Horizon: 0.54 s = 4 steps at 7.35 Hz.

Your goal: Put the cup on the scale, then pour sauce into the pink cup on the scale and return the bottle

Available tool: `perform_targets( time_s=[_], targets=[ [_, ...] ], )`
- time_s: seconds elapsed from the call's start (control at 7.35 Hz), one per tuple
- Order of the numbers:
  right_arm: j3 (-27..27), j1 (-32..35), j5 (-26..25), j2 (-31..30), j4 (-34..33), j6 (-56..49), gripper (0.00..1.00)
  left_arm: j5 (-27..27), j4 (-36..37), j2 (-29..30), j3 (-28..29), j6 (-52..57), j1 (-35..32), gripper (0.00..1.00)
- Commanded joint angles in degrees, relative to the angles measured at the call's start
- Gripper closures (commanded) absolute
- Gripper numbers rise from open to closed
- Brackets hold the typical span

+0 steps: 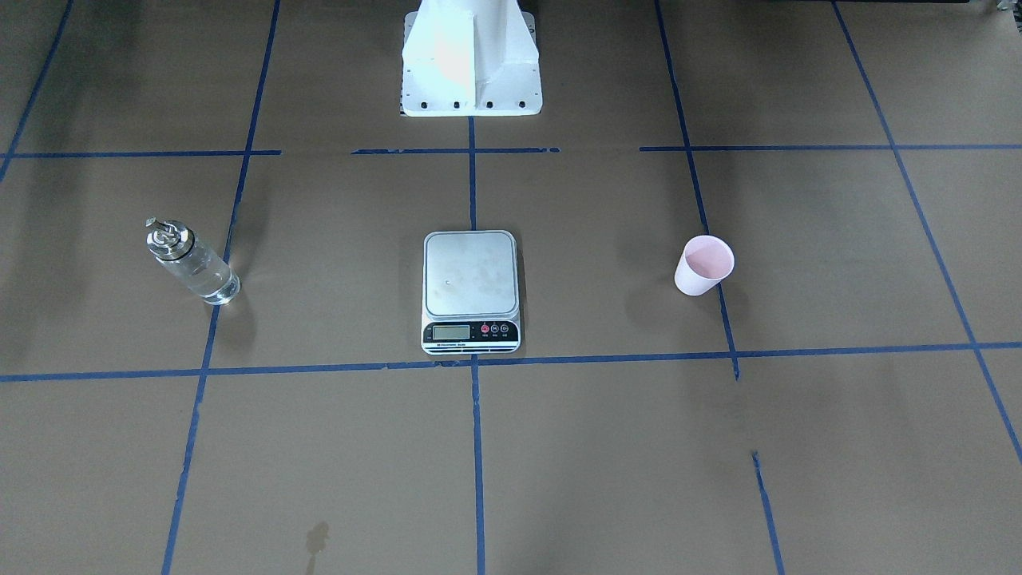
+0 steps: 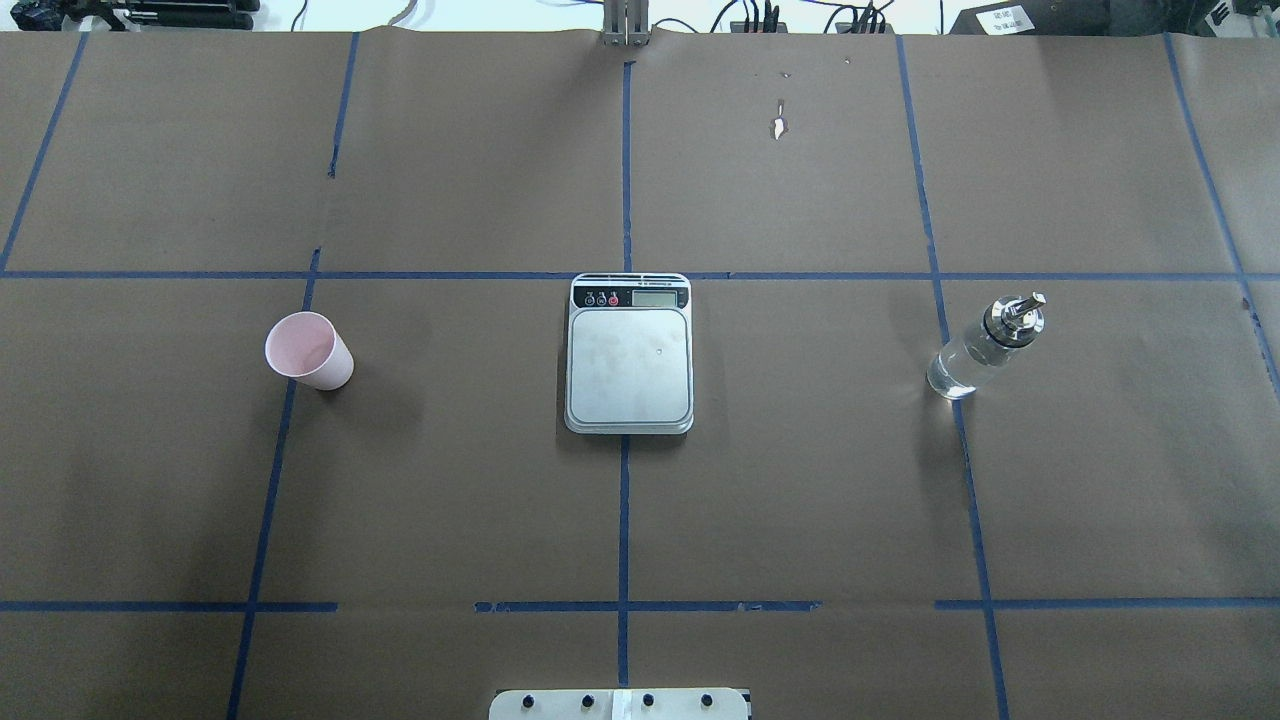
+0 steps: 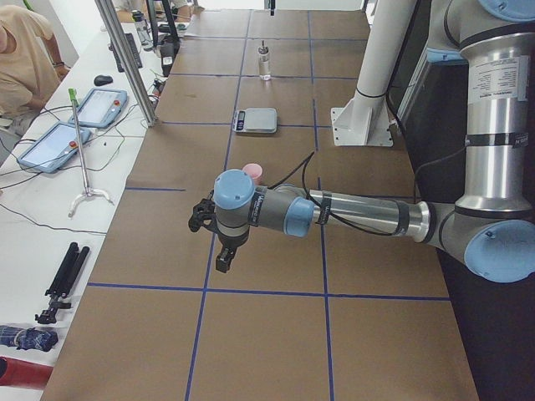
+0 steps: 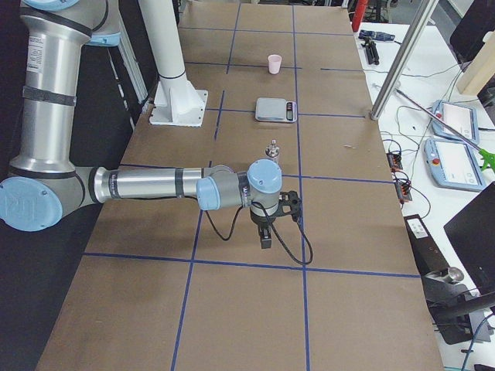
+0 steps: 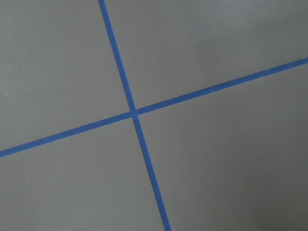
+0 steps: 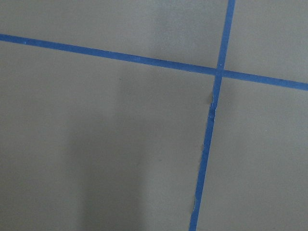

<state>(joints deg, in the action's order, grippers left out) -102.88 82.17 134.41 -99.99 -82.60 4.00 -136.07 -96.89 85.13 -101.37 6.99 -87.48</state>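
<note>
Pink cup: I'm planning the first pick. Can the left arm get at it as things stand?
Probably yes. The cup stands upright on the robot's left side, well apart from the scale, nothing beside it, and the left end effector hangs above the table nearby.

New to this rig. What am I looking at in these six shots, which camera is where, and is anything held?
It is a two-armed robot at a paper-covered table marked with a blue tape grid. Two pictures look down on the table, one from behind the robot, one facing it, so they mirror each other. Two are taken from the table's ends: one shows the left arm near, the other the right arm. Two come from wrist cameras and show only paper and tape. On the table: a pink cup on the robot's left, a bare kitchen scale in the middle, a clear bottle on its right. The left end effector and right end effector hang over bare paper, holding nothing; whether they are open I cannot tell.
</note>
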Motion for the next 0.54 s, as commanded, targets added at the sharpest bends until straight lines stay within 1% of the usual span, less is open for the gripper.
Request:
perform_targets(
  time_s=[0.0, 0.14, 0.41],
  targets=[
    [0.4, 0.0, 0.1, -0.1, 0.0, 0.0, 0.0, 0.0, -0.1, -1.3, -1.3, 0.3, -0.2, 0.0],
    [0.4, 0.0, 0.1, 0.0, 0.0, 0.2, 0.0, 0.3, -0.1, -1.2, -3.2, -0.3, -0.1, 0.0],
    [0.7, -0.1, 0.3, 0.5, 0.0, 0.2, 0.0, 0.2, 0.1, -1.2, -2.9, -0.5, -0.1, 0.0]
  ],
)
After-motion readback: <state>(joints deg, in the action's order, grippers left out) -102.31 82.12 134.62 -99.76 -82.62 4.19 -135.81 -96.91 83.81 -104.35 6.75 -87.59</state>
